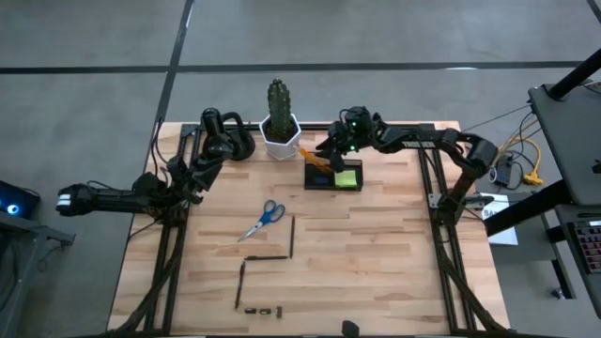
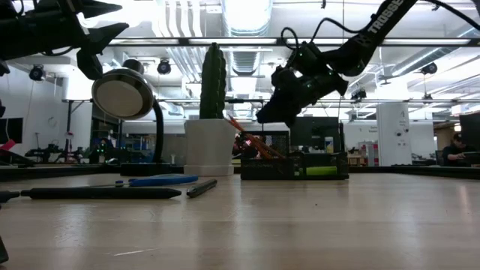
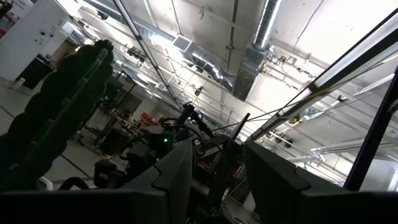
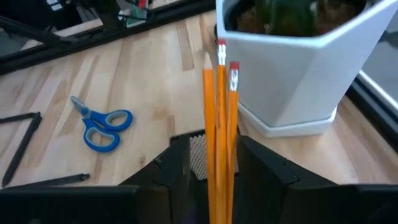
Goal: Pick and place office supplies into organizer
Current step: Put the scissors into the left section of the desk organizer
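The dark organizer [image 1: 321, 181] sits at the far middle of the table, with a lime-green sticky pad [image 1: 348, 178] in it. Orange pencils [image 4: 219, 118] stand in it and lean toward the cactus pot. My right gripper [image 4: 214, 149] hovers over the organizer, open, with one finger on each side of the pencils and a gap showing beside them. Blue-handled scissors [image 1: 266, 218], dark pens [image 1: 292, 235] and small clips [image 1: 263, 309] lie on the wood. My left gripper [image 1: 207, 161] waits at the far left, open and pointing upward.
A white hexagonal pot [image 1: 280, 143] with a tall cactus stands just left of the organizer, close to the pencils. A black rounded gadget [image 1: 231, 141] sits behind my left gripper. There is bare wood to the right of the scissors and pens.
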Action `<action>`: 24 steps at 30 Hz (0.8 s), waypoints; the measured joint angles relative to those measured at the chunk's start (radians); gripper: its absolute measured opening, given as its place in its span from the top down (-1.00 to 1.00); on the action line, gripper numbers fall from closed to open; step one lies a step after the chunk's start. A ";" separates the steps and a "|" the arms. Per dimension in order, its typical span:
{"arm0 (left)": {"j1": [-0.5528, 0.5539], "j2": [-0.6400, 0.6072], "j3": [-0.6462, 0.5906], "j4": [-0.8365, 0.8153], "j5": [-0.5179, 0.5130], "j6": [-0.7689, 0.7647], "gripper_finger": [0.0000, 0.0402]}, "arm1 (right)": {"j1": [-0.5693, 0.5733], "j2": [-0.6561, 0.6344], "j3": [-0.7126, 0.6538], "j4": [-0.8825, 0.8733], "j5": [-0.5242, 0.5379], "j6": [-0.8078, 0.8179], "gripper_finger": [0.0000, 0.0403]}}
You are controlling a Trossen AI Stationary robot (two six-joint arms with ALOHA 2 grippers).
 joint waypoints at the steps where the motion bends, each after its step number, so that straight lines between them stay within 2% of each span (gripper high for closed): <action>1: 0.000 0.000 0.000 0.000 0.000 0.000 0.35 | 0.000 -0.008 0.000 0.000 0.000 0.001 0.40; 13: 0.000 0.000 0.000 0.000 0.000 0.000 0.35 | 0.029 -0.163 0.000 -0.002 -0.002 0.023 0.41; 24: 0.000 0.002 0.000 0.000 0.000 0.001 0.35 | 0.117 -0.438 -0.047 -0.003 -0.003 0.044 0.53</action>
